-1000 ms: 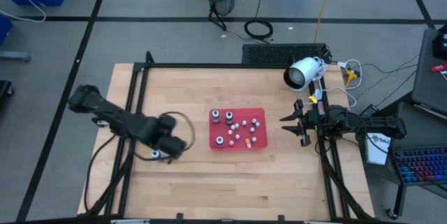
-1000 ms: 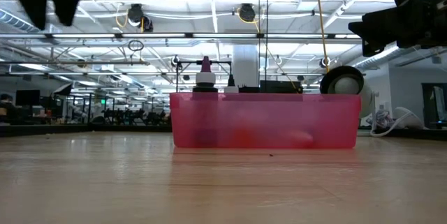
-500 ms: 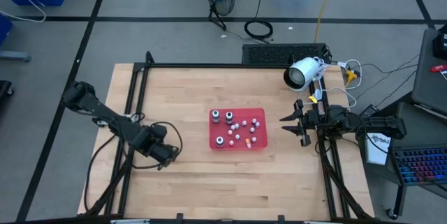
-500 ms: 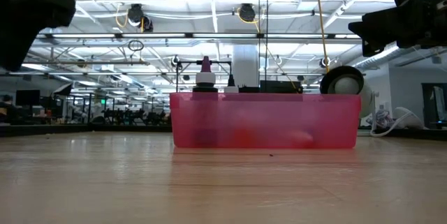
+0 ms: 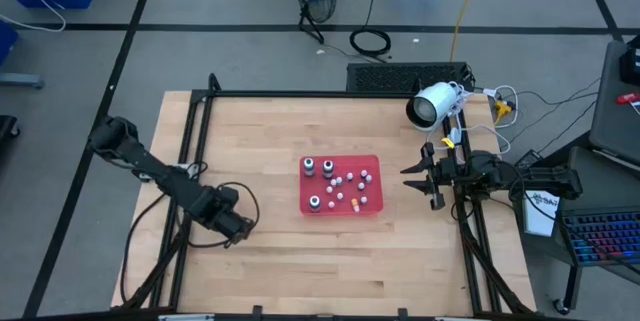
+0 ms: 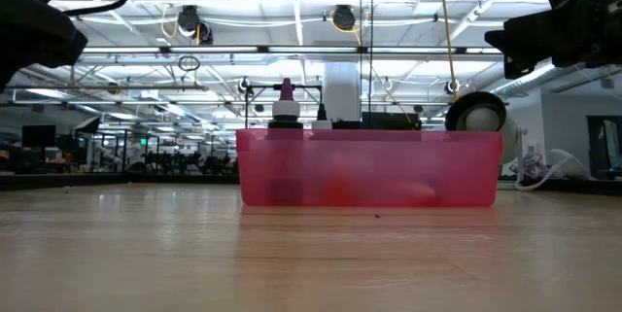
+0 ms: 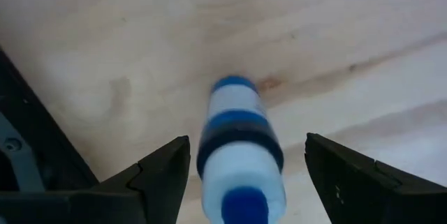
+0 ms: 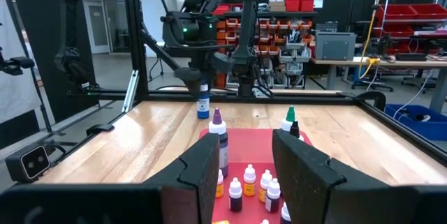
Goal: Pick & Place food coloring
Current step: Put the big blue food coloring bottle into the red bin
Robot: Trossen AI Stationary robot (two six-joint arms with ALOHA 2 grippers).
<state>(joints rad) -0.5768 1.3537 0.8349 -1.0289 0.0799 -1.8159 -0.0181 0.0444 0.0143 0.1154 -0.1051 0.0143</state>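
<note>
While the left gripper [image 5: 236, 225] hangs over the tabletop [image 5: 260, 131] left of the red tray [image 5: 340, 207], fingers spread around a blue food coloring bottle [image 7: 239, 151] standing there; not yet grasped, pickup pending. Tray holds roughly ten more bottles. Right gripper [image 5: 412, 178] waits right, fingers narrowly parted, empty.

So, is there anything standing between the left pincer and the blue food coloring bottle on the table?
Nothing visible does. The left pincer is open, and the blue bottle stands on the bare table between its fingers, with a gap on each side. The red tray is apart from it.
</note>
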